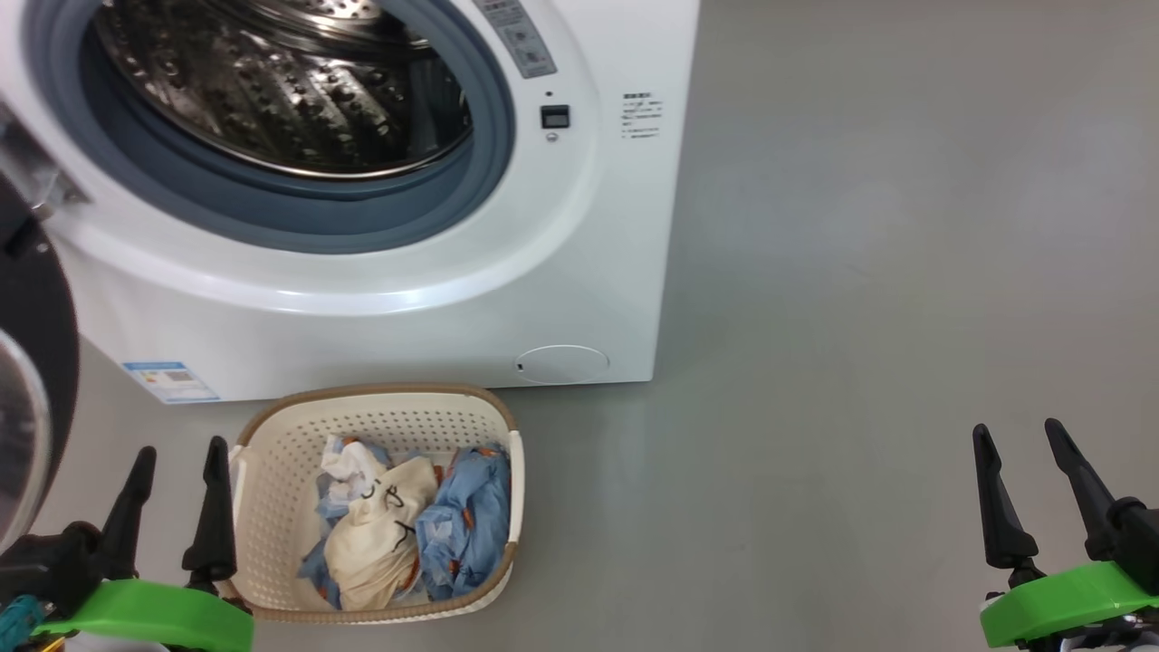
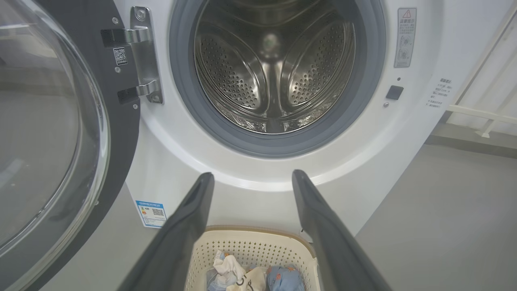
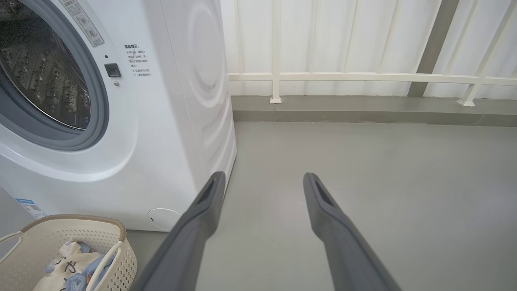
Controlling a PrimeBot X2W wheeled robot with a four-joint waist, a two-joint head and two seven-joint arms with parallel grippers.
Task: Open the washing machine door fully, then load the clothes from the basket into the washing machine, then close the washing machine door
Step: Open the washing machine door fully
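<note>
Clothes (image 1: 412, 530) lie heaped in the basket (image 1: 272, 480), on the floor (image 1: 860, 272) close before the washing machine (image 1: 407, 335); the washing machine door (image 1: 32, 344) stands open at the left. Soft, light and limp, they should bunch readily. The cream piece (image 1: 376, 539) offers a top fold to pinch, though others may perhaps tangle beneath. Left gripper (image 1: 181, 445), wide and empty, hovers beside the basket's left rim; right gripper (image 1: 1017, 427), equally wide, well right.
</note>
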